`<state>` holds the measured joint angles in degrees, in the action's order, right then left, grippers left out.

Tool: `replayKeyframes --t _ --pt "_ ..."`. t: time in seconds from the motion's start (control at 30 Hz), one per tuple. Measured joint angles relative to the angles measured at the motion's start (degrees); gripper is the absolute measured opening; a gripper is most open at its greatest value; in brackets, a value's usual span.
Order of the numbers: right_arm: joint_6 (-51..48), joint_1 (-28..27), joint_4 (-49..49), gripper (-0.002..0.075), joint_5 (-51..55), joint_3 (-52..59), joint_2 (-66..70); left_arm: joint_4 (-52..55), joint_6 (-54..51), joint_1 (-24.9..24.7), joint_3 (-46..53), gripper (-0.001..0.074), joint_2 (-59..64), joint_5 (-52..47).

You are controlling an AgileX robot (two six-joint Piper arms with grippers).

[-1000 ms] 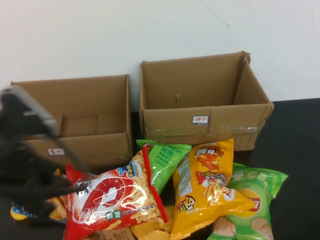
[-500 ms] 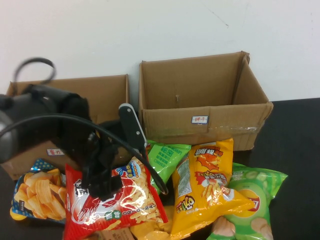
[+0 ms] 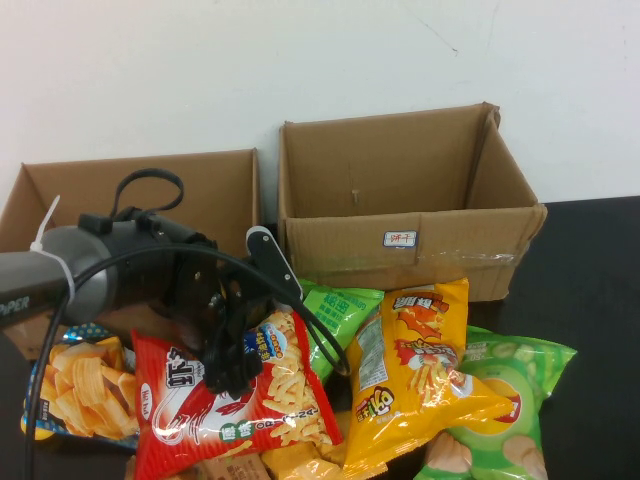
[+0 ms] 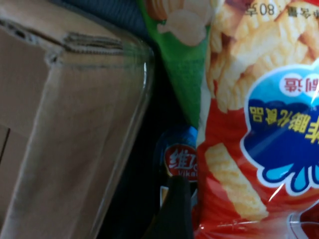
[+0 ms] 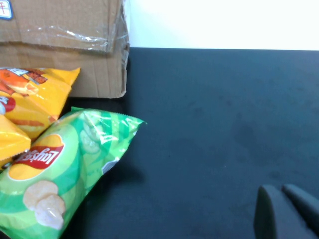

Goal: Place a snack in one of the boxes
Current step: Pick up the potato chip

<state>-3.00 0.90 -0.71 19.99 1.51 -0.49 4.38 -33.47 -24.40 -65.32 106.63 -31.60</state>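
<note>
My left gripper [image 3: 228,372] sat low on the red shrimp-chip bag [image 3: 240,400] near the table's [image 5: 219,124] front left, fingers open, while my right gripper [image 5: 286,211], fingers together and empty, hung over the table's bare right side beside 2 cardboard boxes [image 3: 400,200].

Left gripper [image 3: 228,365] fingers open at red bag

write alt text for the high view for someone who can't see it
The left hand presses down on a red shrimp-chip bag in a pile of snack bags, in front of two open cardboard boxes by a white wall. The right hand is out of view.
</note>
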Motion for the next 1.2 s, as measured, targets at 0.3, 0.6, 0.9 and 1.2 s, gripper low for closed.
replayKeyframes --t 0.3,0.6,0.9,1.2 --pt "0.0 0.0 0.0 -0.0001 0.0 0.0 0.0 -0.99 1.1 0.0 0.0 0.0417 0.34 0.34" --pt "0.0 0.0 0.0 -0.0001 0.0 0.0 0.0 -0.86 1.42 0.0 0.0 0.0027 0.01 0.61" --pt "0.0 0.0 0.0 -0.0001 0.0 0.0 0.0 -1.25 4.39 -1.01 0.0 0.0007 -11.26 -2.91" --pt "0.0 0.0 0.0 -0.0001 0.0 0.0 0.0 -0.82 4.75 -1.11 0.0 0.0006 -17.35 -8.75"
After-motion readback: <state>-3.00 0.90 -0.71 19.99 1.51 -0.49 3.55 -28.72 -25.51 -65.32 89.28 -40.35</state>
